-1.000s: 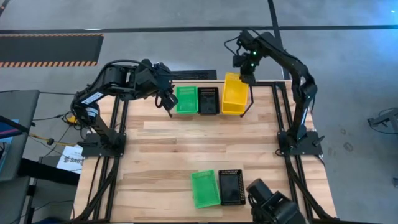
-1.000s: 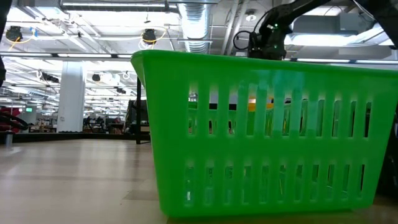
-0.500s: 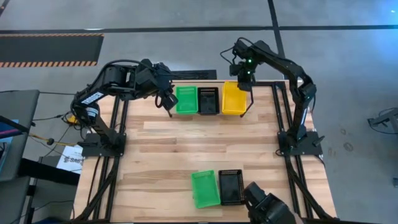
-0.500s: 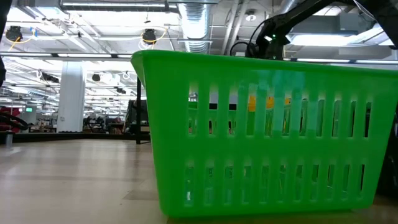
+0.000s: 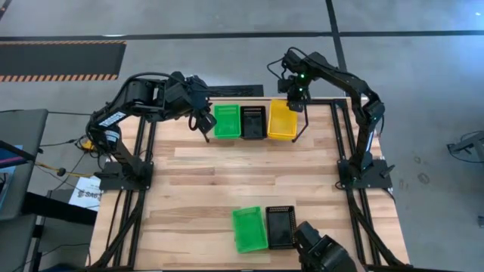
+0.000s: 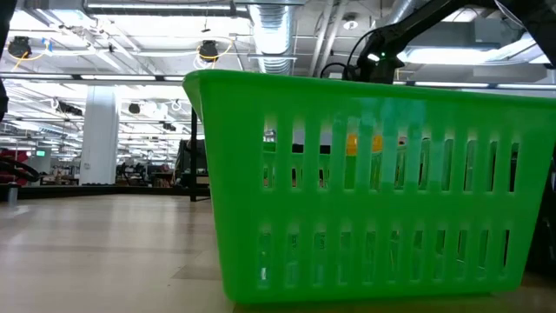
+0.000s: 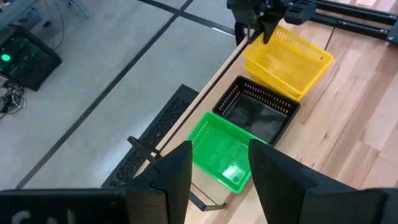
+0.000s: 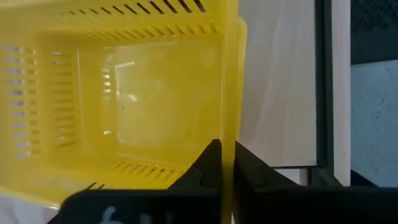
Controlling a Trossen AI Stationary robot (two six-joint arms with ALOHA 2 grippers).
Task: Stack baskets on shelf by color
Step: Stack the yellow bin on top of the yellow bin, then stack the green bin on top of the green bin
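On the shelf (image 5: 305, 127) at the table's far edge stand a green basket (image 5: 226, 121), a black basket (image 5: 253, 122) and a yellow basket (image 5: 283, 119). The left wrist view shows the top yellow basket (image 7: 292, 46) nested in a second yellow one (image 7: 273, 78). My right gripper (image 5: 296, 92) is shut on the top yellow basket at its far end. Left of the green basket, my left gripper (image 7: 217, 152) hovers open above the shelf's left end, holding nothing. Another green basket (image 5: 249, 229) and another black one (image 5: 280, 227) lie near the table's front edge. My right gripper holds the top yellow basket by the rim of its far short wall (image 8: 229, 146), one finger (image 8: 210, 165) inside the basket and one (image 8: 249, 169) outside. The fingers come from above, pointing steeply down. The basket sits upright, nested in the yellow basket beneath.
The near green basket (image 6: 365, 183) fills most of the low view and hides the shelf. Black frame rails (image 5: 352, 143) edge the table's left and right sides. A person in dark clothing shows at the near right. Bare wood lies between the shelf and the near baskets.
My right gripper has come down toward the shelf with the yellow basket. The basket, a second ago held higher above the shelf's right end, has settled into the yellow basket there.
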